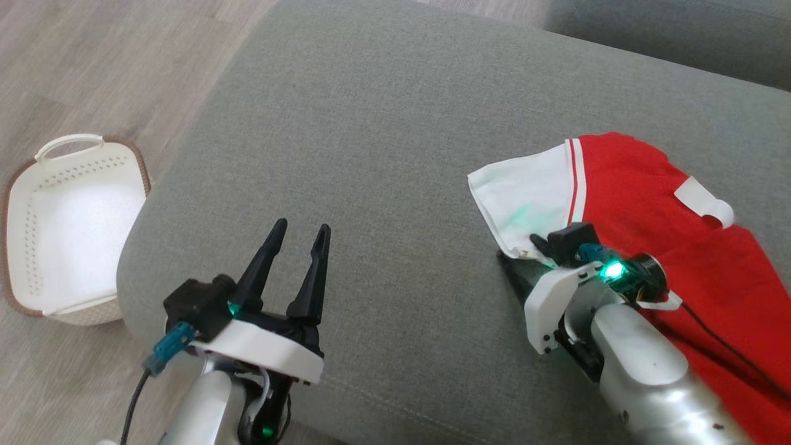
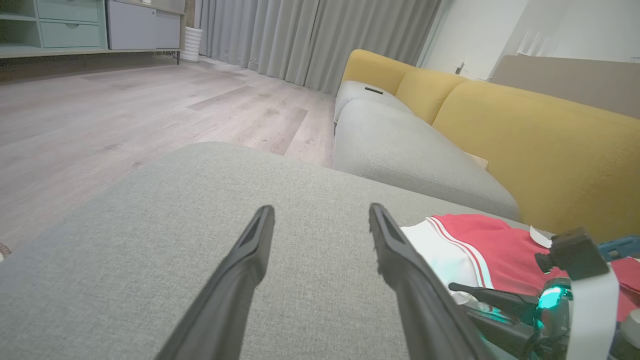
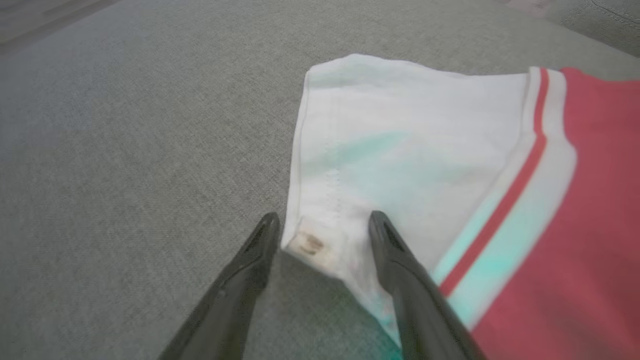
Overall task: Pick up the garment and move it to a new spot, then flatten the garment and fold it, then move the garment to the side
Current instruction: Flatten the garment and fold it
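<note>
1. Landmark: the grey seat cushion (image 1: 383, 142). All positions below are given relative to it.
2. Garment (image 1: 624, 185): red with a white section and a red-and-white stripe (image 3: 505, 200) along the seam. It lies on the cushion's top surface, at its right side, partly spread and creased. The white section points toward the cushion's middle and the red body runs toward its right edge.
3. A white tag (image 1: 704, 201) lies on the red fabric, farther toward the cushion's right edge.
4. A small tan label (image 3: 311, 243) sits at the near corner of the white section, close to the hem.
5. Right gripper (image 3: 324, 217): fingers spread apart, nothing clamped. They straddle the white corner. One finger is over bare cushion just beside the hem and the other is over the white fabric. The label lies between them. Whether the tips press on the cloth or the cushion cannot be told.
6. Green light from the right wrist tints the white fabric.
7. Left gripper (image 1: 303, 227): fingers wide apart and empty, above bare cushion near its front left part, well apart from the garment.
8. White perforated basket (image 1: 80, 170): on the wooden floor (image 1: 93, 62), just off the cushion's left edge.
9. Yellow back cushions (image 2: 540, 145): standing beyond the cushion's far right side, behind the garment, in the left wrist view.
</note>
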Controlling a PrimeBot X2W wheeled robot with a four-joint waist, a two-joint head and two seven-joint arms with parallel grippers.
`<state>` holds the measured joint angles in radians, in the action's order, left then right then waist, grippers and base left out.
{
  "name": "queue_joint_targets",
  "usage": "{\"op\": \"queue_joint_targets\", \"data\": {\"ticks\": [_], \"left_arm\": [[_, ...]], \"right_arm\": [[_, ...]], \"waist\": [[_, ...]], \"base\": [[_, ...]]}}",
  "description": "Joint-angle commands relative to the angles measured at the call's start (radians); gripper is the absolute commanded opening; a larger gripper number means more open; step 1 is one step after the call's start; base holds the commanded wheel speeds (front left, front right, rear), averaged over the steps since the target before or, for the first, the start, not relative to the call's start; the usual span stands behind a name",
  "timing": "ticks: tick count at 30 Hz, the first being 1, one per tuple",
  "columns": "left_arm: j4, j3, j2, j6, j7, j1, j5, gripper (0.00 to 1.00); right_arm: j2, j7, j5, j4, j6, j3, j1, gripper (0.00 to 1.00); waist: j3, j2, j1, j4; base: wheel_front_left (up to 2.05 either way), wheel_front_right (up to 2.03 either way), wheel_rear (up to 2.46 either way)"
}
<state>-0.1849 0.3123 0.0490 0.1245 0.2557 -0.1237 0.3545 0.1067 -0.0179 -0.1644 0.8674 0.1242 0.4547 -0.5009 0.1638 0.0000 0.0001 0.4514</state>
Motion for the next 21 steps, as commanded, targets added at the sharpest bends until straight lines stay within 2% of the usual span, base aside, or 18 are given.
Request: {"op": "queue_joint_targets", "data": {"ticks": [1,6,9,10,17,21], "left_arm": [[0.032,-0.029,0.001,0.005,0.006,-0.047,0.003,1.0],[0.025,-0.031,0.001,0.005,0.006,-0.043,-0.004,1.0],[0.019,-0.027,0.001,0.005,0.006,-0.036,-0.01,1.0],[0.019,-0.027,0.001,0.005,0.006,-0.036,-0.01,1.0],[0.023,-0.02,0.001,0.0,0.006,-0.02,-0.001,1.0],[0.031,-0.016,0.001,-0.006,0.006,-0.016,0.005,1.0]], "right_arm": [[-0.006,-0.004,0.003,0.014,0.007,0.022,-0.007,0.0],[-0.025,0.085,-0.019,0.018,0.007,0.048,-0.043,0.0],[-0.037,0.178,-0.048,-0.026,0.007,0.091,-0.091,0.0],[-0.037,0.178,-0.048,-0.026,0.007,0.091,-0.091,0.0],[-0.047,0.254,-0.174,-0.22,0.007,0.235,-0.21,0.0],[-0.01,0.261,-0.244,-0.323,0.007,0.268,-0.295,0.0]], "waist": [[-0.001,0.0,-0.0001,-0.003],[-0.026,0.0,-0.0001,-0.025],[-0.058,0.0,-0.0001,-0.041],[-0.058,0.0,-0.0001,-0.041],[-0.095,0.0,-0.0001,-0.051],[-0.096,0.0,-0.0001,-0.045]], "base": [[0.0,0.0,0.0],[0.0,0.0,0.0],[0.0,0.0,0.0],[0.0,0.0,0.0],[0.0,0.0,0.0],[0.0,0.0,0.0]]}}
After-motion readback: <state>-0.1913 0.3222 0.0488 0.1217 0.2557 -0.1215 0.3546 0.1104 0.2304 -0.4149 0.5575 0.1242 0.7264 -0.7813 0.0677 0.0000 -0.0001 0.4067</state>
